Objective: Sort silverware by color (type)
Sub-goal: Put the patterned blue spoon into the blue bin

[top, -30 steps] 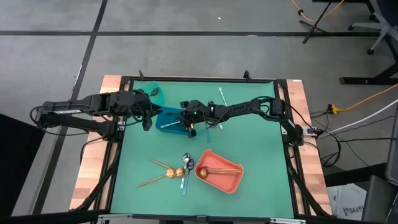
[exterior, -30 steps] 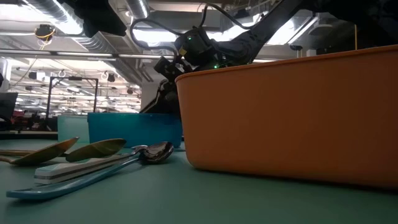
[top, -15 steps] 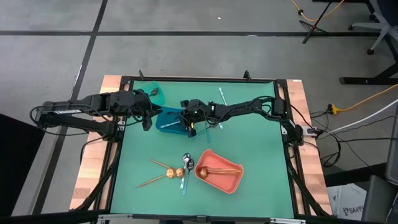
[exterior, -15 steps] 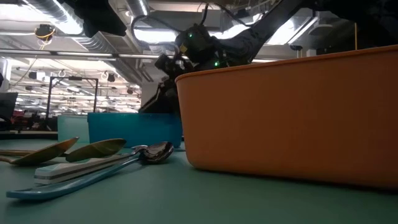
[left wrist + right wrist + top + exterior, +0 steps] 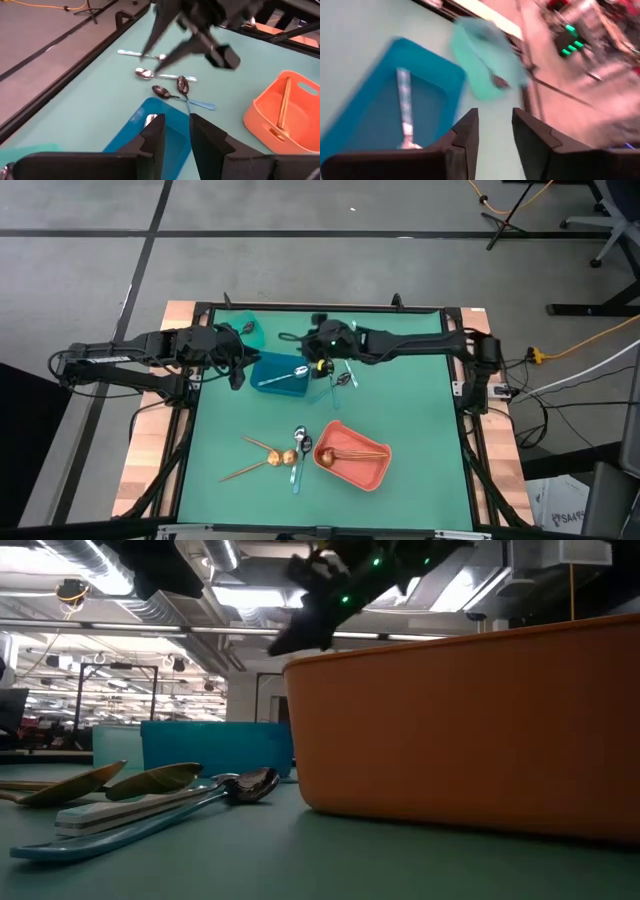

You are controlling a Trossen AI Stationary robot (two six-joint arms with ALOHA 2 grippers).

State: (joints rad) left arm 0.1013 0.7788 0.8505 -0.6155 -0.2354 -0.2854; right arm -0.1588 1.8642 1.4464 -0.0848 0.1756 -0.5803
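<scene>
Green mat point(image 5: 420, 430) covers the table, framed by black rails with bare wood strips outside the left and right edges. I see open mat along the right side and the near edge. The left gripper point(image 5: 238, 370) sits by the left edge, just beside the blue bin point(image 5: 270, 375); its fingers point(image 5: 152, 135) stand slightly apart, holding nothing. The right gripper point(image 5: 305, 340) hangs over the far half, just right of the blue bin's far end; its fingers point(image 5: 465, 131) are slightly apart and empty. One silver spoon point(image 5: 285, 375) lies in the blue bin. More spoons point(image 5: 343, 375) lie on the mat just right of that bin. Copper utensils point(image 5: 262, 460) and blue-handled spoons point(image 5: 298, 452) lie near the near edge, beside the coral bin point(image 5: 375, 475), which holds copper pieces point(image 5: 350, 454). Grey floor surrounds the table.
</scene>
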